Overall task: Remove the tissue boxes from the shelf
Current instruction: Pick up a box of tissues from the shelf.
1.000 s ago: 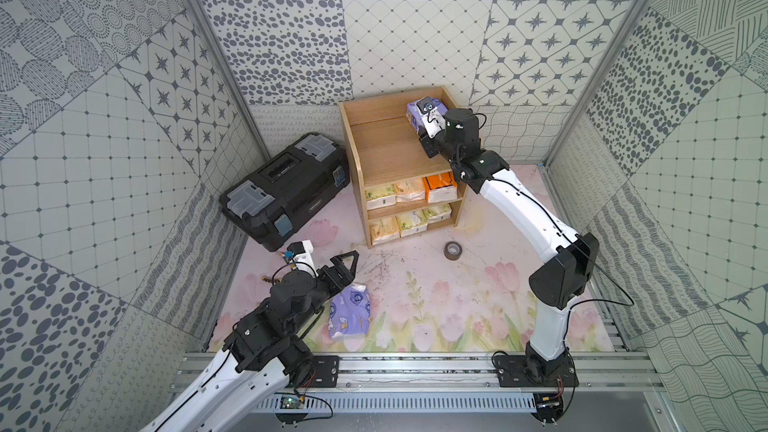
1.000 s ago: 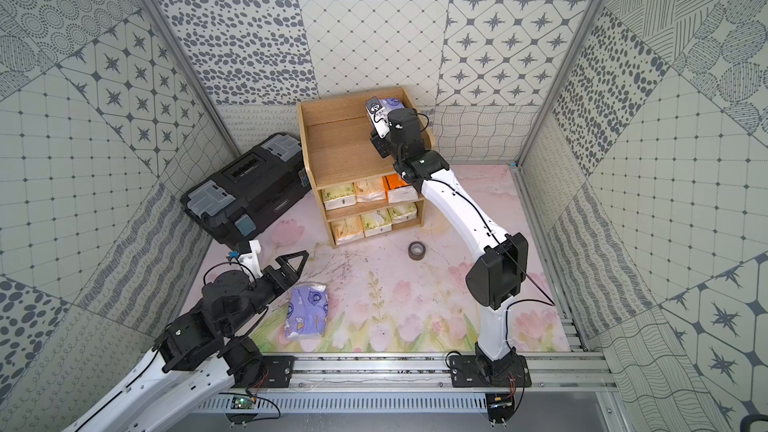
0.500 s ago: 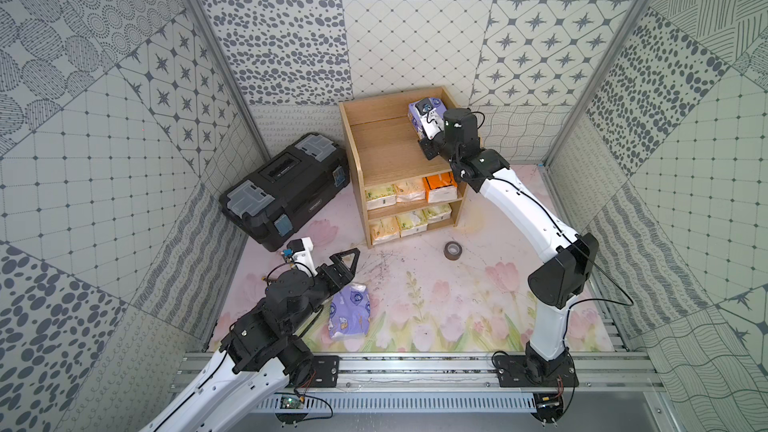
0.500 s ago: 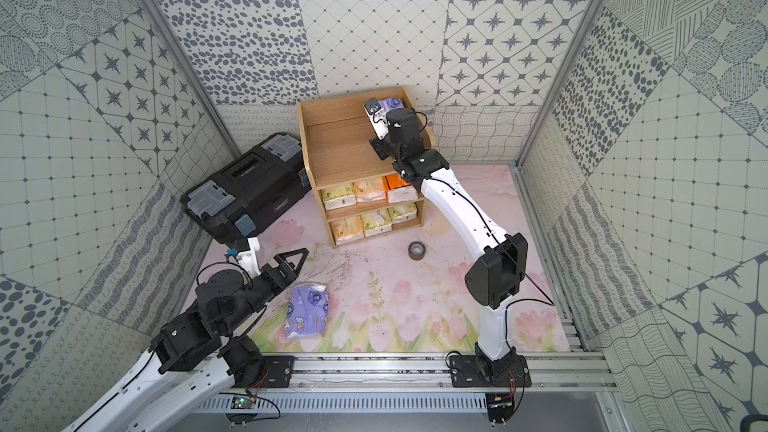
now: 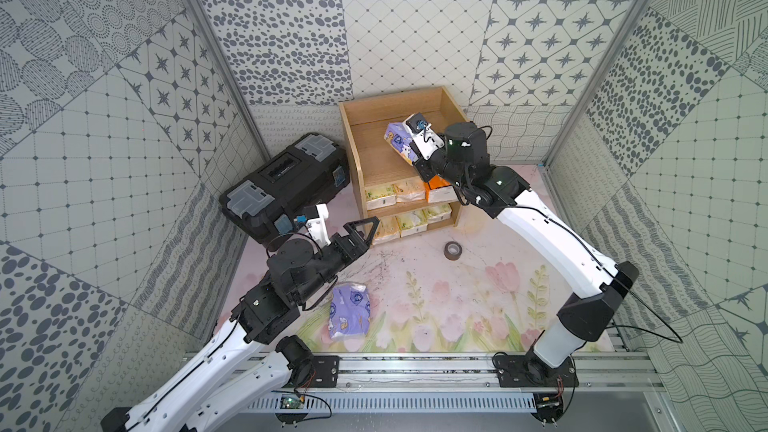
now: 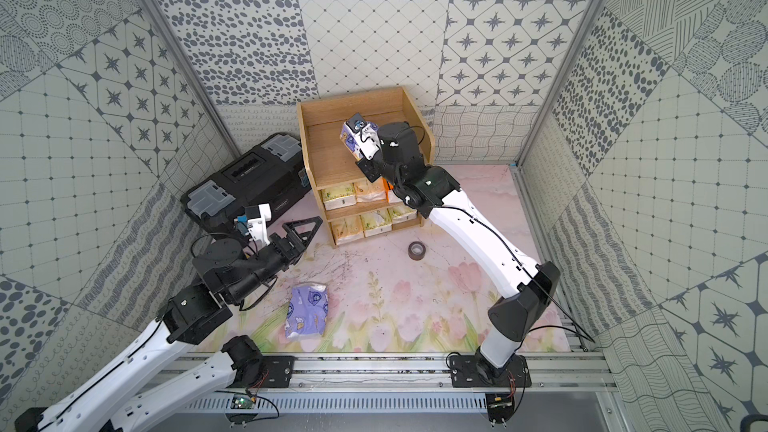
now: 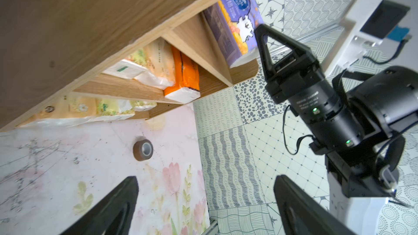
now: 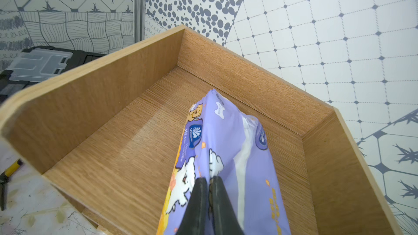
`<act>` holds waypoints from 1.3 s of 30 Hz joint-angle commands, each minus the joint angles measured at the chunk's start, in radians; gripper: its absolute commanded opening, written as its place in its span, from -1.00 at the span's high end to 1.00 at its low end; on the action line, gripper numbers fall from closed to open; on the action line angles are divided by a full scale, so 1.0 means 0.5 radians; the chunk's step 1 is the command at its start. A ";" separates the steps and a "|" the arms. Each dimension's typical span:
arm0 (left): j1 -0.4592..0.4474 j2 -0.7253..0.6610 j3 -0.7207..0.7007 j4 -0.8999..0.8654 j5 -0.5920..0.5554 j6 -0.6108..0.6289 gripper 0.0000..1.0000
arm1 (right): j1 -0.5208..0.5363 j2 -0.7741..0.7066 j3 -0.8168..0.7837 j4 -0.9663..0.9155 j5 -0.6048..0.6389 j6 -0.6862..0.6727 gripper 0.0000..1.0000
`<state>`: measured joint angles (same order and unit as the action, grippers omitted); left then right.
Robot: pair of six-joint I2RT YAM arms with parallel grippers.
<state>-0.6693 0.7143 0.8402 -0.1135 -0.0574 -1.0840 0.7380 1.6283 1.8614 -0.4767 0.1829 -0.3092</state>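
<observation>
My right end effector (image 8: pixel 209 180) is clamped down hard, its two black fingers almost meeting on a fold of wrapper on a lavender pack (image 8: pixel 226 150). In both top views that pack shows just above the centre of the frame, tilted on edge over the middle part of the top tier of the shelf (image 5: pixel 355 151), inside the raised wooden panels. I cannot tell whether its lower end is clear of the deck.

My left end effector (image 7: pixel 205 179) is spread wide and carries nothing. In a top view it hangs left of centre, close to the shelf's lower left corner and just right of the black toolbox (image 5: pixel 286 184).

The middle tier holds two cream packs (image 5: pixel 395 194) with an orange pack (image 5: pixel 440 193) at their right. Three more cream ones fill the lower tier. The right arm crosses in front of part of the orange one.

A second lavender pack (image 5: pixel 350 311) lies flat on the floral tabletop (image 5: pixel 457 305), below centre, well apart from the shelf and beside my left arm. A tape roll (image 5: pixel 453 250) sits on the tabletop near the shelf's lower right corner.
</observation>
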 commanded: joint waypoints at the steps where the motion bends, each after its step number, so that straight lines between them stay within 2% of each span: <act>1: -0.003 0.202 0.180 0.417 0.141 -0.096 -0.98 | 0.026 -0.169 -0.150 0.156 -0.024 0.093 1.00; 6: -0.004 0.401 0.325 0.461 0.043 -0.237 -0.99 | 0.039 -0.327 -0.343 0.203 -0.123 0.127 1.00; 19: -0.021 0.944 0.710 0.387 -0.091 -0.426 -0.99 | 0.081 -0.490 -0.530 0.175 -0.287 0.091 1.00; 29: -0.029 1.154 0.788 0.465 -0.088 -0.573 -0.98 | 0.131 -0.606 -0.611 0.096 -0.398 0.061 1.00; 32: -0.032 1.180 0.799 0.493 -0.080 -0.573 -0.82 | 0.141 -0.624 -0.636 0.061 -0.416 0.042 1.00; 39: -0.047 1.190 0.801 0.493 -0.090 -0.578 -0.21 | 0.178 -0.672 -0.694 0.061 -0.443 0.040 1.00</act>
<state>-0.6907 1.2999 1.2308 0.1139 -0.0898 -1.3121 0.8101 1.3193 1.5288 -0.4683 -0.0147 -0.2802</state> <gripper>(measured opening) 0.632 0.084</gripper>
